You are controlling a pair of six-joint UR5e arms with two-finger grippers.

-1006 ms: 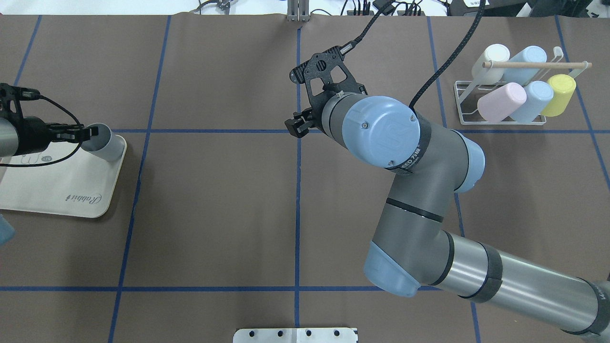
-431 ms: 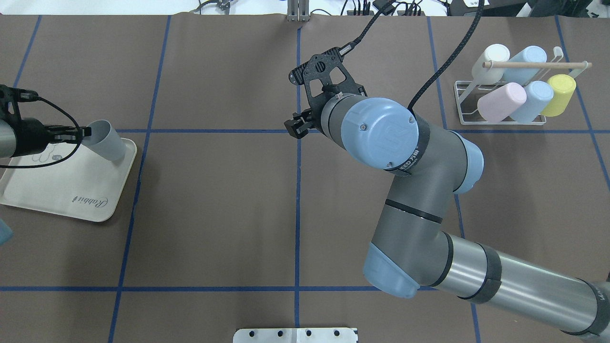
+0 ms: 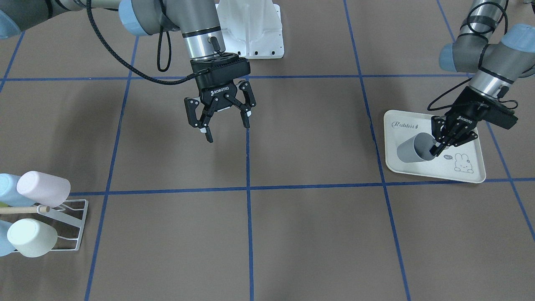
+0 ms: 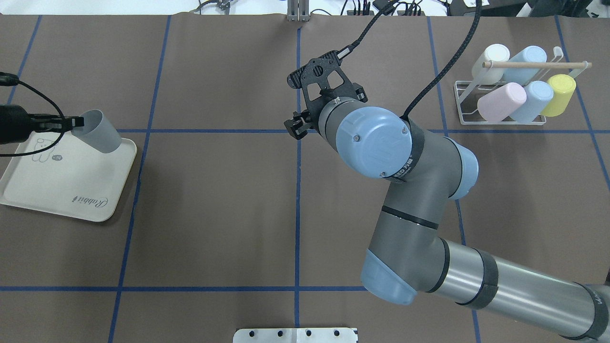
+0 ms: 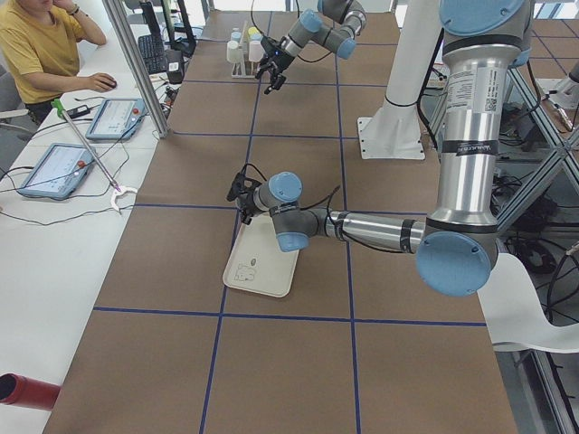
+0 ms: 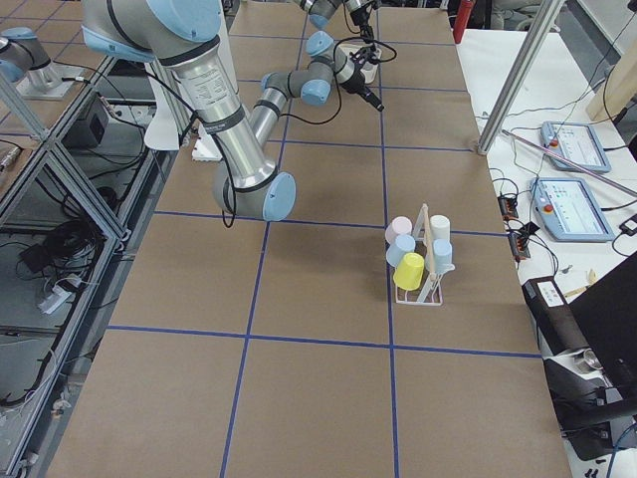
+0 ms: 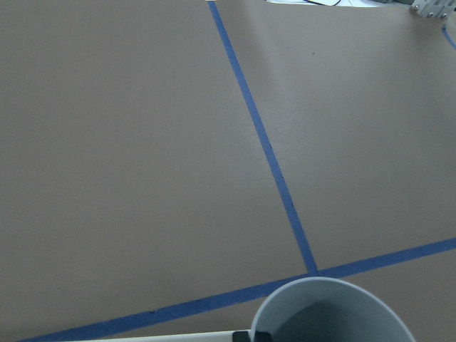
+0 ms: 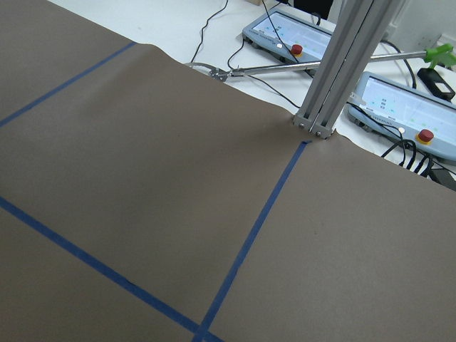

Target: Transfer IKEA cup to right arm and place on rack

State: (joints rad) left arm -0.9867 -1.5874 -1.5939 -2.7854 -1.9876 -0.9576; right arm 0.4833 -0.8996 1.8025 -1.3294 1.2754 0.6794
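A grey IKEA cup [image 4: 98,137] hangs tilted over the far right corner of the cream tray [image 4: 57,190], mouth toward my left arm. My left gripper [image 4: 72,123] is shut on its rim, one finger inside the mouth, as the front view shows the gripper [image 3: 439,146] on the cup [image 3: 411,149]. The left wrist view catches only the cup's open mouth [image 7: 331,313]. My right gripper [image 3: 227,131] stands open and empty above the table's middle, mostly in sight beyond its wrist in the overhead view [image 4: 296,128]. The white wire rack [image 4: 460,102] sits far right.
Several pastel cups lie on the rack's prongs [image 3: 73,229], under a wooden rod [image 4: 533,64]. The right arm's elbow [image 4: 410,238] spans the near right of the table. Brown paper with blue tape lines covers the table. A person sits at the far side in the left exterior view.
The left gripper has risen with the cup, which now tilts more. The tray slid and turned early on, then stayed. The right arm shifted slightly.
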